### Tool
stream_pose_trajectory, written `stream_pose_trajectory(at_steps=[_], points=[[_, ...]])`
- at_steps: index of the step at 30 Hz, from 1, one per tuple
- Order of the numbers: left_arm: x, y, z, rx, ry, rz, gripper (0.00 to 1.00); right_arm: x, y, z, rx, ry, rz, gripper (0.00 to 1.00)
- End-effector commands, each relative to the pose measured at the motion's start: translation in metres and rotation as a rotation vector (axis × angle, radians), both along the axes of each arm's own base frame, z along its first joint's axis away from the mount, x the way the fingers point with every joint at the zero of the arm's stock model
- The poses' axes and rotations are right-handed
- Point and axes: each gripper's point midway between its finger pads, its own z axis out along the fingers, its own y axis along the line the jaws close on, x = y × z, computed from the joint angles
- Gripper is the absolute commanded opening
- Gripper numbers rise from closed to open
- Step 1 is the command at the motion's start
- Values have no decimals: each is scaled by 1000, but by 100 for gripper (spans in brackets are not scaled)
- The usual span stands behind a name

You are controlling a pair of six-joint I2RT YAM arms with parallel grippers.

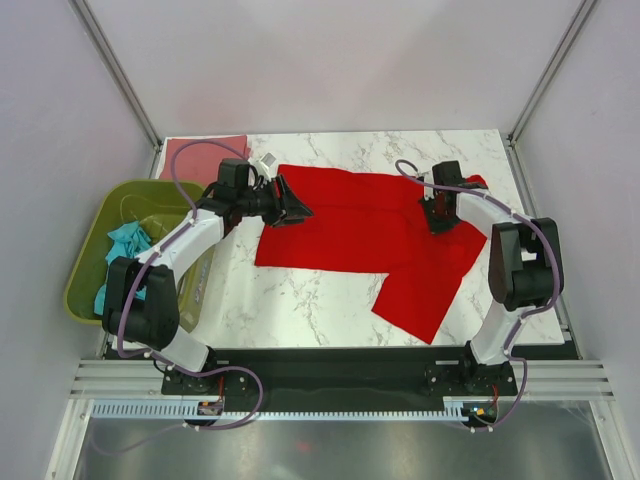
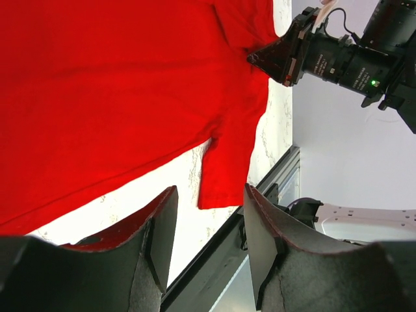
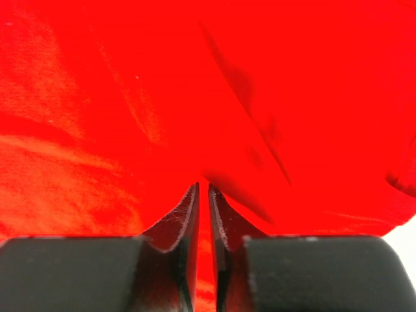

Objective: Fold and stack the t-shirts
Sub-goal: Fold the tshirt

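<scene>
At the far left, the teal t-shirt (image 1: pixel 128 243) lies in the green basket (image 1: pixel 82 262), off the desk (image 1: pixel 300 300). The pink t-shirt (image 1: pixel 205 155) lies at the desk's far left corner. Next comes the left claw (image 1: pixel 288 205), jaws half open with nothing between them, hovering at the left edge of the red t-shirt (image 1: pixel 355 225). This shirt lies flat with its long axis running left to right between the two arms, one part reaching toward the near edge. On its right end sits the right claw (image 1: pixel 440 215), narrowed to a slit that appears to pinch red cloth. The right arm likely leads the fold, drawing its end leftward along that axis.
</scene>
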Motion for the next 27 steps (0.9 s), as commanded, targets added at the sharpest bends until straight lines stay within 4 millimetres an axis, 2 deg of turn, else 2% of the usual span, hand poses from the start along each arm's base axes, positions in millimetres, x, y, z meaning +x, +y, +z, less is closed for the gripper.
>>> stream_pose_trajectory(at_steps=[1, 5, 8, 15, 24, 27], points=[[-2, 0, 1, -8, -24, -39, 52, 10, -1, -2, -28, -9, 14, 18], [1, 4, 2, -7, -26, -27, 52, 10, -5, -5, -44, 9, 3, 25], [2, 5, 2, -9, -23, -23, 52, 8, -13, -7, -76, 23, -12, 26], [3, 6, 0, -6, -20, -17, 51, 18, -13, 8, -76, -26, -13, 26], [4, 6, 0, -6, -17, -16, 51, 16, -16, 2, -96, -7, -20, 27], [4, 6, 0, -6, -18, -15, 51, 14, -23, -4, -134, 8, -32, 27]])
